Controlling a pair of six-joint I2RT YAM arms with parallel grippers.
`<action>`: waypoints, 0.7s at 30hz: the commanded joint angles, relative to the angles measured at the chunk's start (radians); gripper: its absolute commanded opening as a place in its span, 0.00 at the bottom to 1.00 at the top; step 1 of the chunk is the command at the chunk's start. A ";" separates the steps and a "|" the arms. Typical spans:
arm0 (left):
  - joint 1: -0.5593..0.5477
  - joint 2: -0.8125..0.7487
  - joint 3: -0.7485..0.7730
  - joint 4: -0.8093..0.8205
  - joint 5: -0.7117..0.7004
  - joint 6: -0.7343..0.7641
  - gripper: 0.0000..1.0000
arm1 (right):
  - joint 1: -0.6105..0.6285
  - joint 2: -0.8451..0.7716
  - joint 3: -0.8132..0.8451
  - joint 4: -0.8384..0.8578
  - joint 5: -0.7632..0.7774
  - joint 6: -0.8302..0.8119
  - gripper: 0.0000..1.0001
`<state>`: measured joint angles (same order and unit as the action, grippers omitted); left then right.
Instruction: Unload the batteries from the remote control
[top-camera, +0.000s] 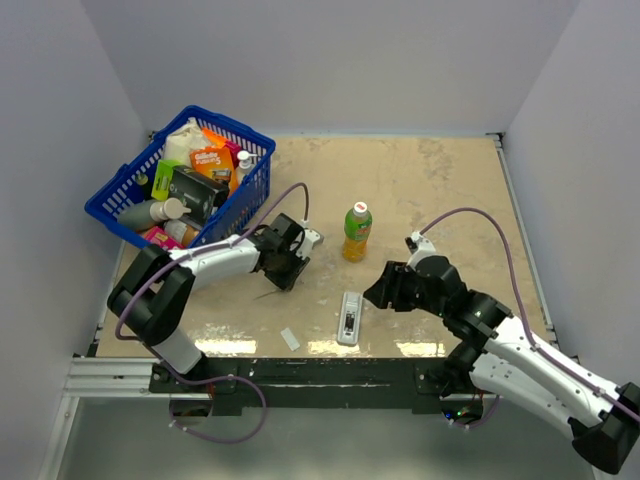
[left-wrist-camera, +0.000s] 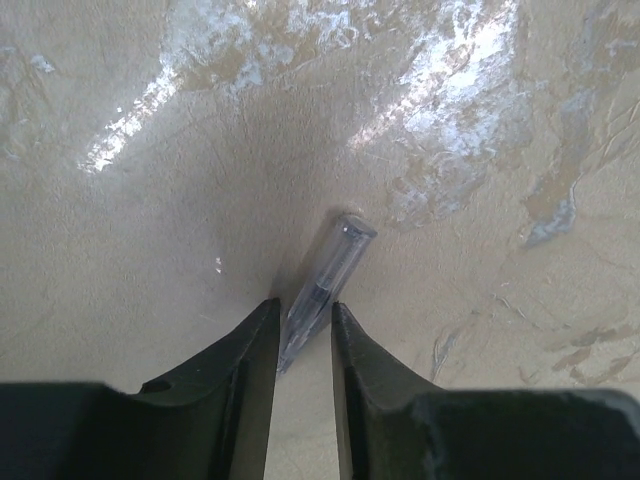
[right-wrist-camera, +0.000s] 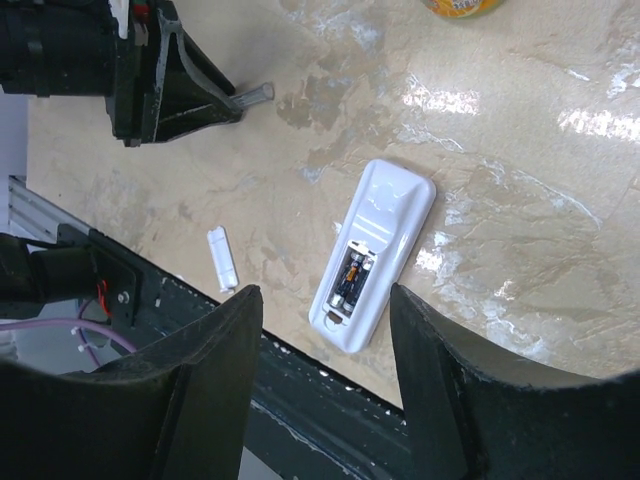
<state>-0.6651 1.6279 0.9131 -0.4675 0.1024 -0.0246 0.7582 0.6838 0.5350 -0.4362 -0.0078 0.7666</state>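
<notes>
Only the right wrist view looks into the remote (right-wrist-camera: 392, 205). Its back faces up, the cover is off, and two batteries (right-wrist-camera: 350, 276) lie side by side in the recess, lengthwise along the remote. In the top view that recess is just a dark slot.

The remote lies flat on the desk (top-camera: 440, 190) close to the near edge, between the two arms. Its long axis runs near to far with a slight tilt — the battery end toward the near edge. A small white piece (right-wrist-camera: 222, 258) lies on the desk to its left, apart from it.

The right end effector (right-wrist-camera: 325, 292) hangs just right of the remote, its fingers spread wide and nothing between them.

Only the left wrist view shows the left end effector (left-wrist-camera: 305, 303) close up. Its fingers (left-wrist-camera: 250, 380) stand a narrow gap apart around the near end of a clear grey stick (left-wrist-camera: 335, 262) lying on the desk — whether they pinch it cannot be told.

Only the top view takes in the blue basket (top-camera: 255, 190) at the far left, filled with packets, boxes and bottles. It also shows a green bottle (top-camera: 357, 232) standing upright beyond the remote.
</notes>
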 joint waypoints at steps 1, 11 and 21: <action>0.002 0.033 0.012 -0.042 0.019 -0.012 0.28 | 0.000 -0.029 0.043 -0.015 0.048 0.008 0.57; 0.002 -0.060 -0.023 0.003 0.052 -0.040 0.00 | -0.002 -0.023 0.051 0.054 0.020 0.022 0.60; 0.002 -0.348 -0.065 0.064 0.216 -0.080 0.00 | 0.012 0.200 0.025 0.422 -0.290 0.039 0.62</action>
<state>-0.6632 1.3903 0.8646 -0.4610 0.1928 -0.0731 0.7586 0.8032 0.5468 -0.2131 -0.1562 0.7998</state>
